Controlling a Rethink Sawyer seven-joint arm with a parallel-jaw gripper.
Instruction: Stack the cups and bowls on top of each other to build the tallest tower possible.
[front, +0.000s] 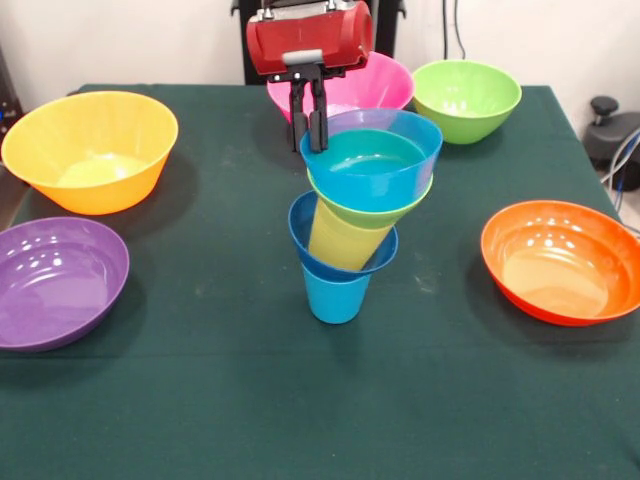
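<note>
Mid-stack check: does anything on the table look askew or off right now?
Yes. The tower leans: the yellow cup sits tilted in the dark blue bowl, so the small green bowl and light blue bowl on top tip sideways. The gripper is at the top bowl's rim.

We see a dark green tabletop (200, 400), a purple bowl (55, 285), a yellow-orange bowl (90, 150), an orange bowl (560, 262), pink bowl (385, 85), green bowl (467, 98), red end effector (308, 135).
</note>
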